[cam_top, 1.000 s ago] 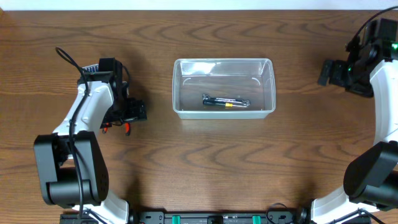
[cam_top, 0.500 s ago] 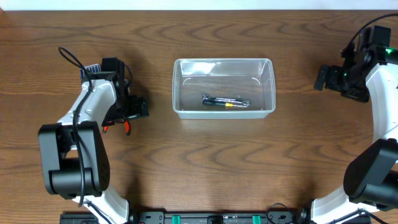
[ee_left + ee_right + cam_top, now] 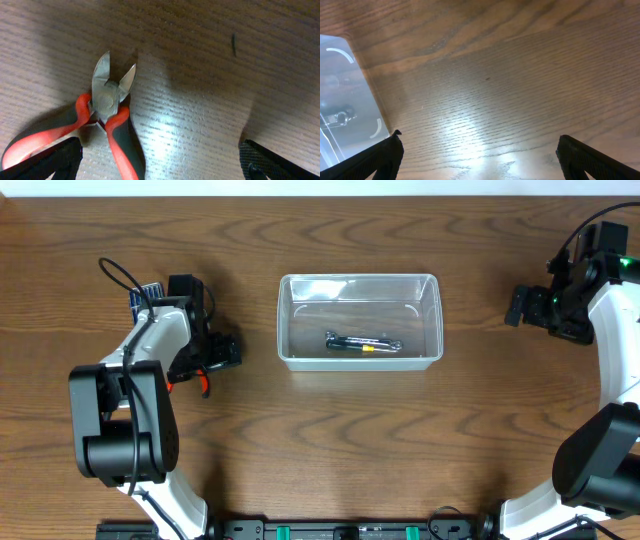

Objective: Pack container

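The clear plastic container (image 3: 360, 360) sits at the table's middle, with a black tool with a yellow band (image 3: 362, 343) lying inside. Its edge also shows at the left of the right wrist view (image 3: 345, 95). Red-handled cutting pliers (image 3: 107, 107) lie on the table under my left gripper (image 3: 160, 165), which is open with its fingers either side of one of the pliers' handles. In the overhead view the left gripper (image 3: 215, 355) covers most of the pliers (image 3: 203, 383). My right gripper (image 3: 522, 305) is open and empty, above bare table to the right of the container.
A small blue case (image 3: 147, 292) lies behind the left arm, mostly hidden by it. The wooden table (image 3: 330, 450) runs out to every side of the container.
The left arm has lowered slightly over the pliers. The right gripper moved a little left and down a second ago and has since held still.
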You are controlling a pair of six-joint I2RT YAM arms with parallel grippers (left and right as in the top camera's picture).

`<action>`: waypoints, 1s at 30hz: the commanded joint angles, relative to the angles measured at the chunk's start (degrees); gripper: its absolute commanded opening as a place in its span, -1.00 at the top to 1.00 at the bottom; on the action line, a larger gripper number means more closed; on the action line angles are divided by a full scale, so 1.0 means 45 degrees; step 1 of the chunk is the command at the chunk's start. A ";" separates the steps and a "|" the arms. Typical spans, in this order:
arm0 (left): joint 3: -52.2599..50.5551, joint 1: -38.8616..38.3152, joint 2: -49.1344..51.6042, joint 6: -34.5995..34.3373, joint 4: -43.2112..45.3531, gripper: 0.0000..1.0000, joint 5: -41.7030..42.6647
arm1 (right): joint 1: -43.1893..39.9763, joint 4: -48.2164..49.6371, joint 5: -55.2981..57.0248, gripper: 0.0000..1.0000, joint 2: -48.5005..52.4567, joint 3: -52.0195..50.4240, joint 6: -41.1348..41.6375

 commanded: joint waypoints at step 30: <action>-0.0826 0.0053 0.0389 -0.0165 0.0461 -0.54 0.0083 | 0.0097 -0.0044 -0.0087 -0.99 0.0034 -0.0078 -0.0214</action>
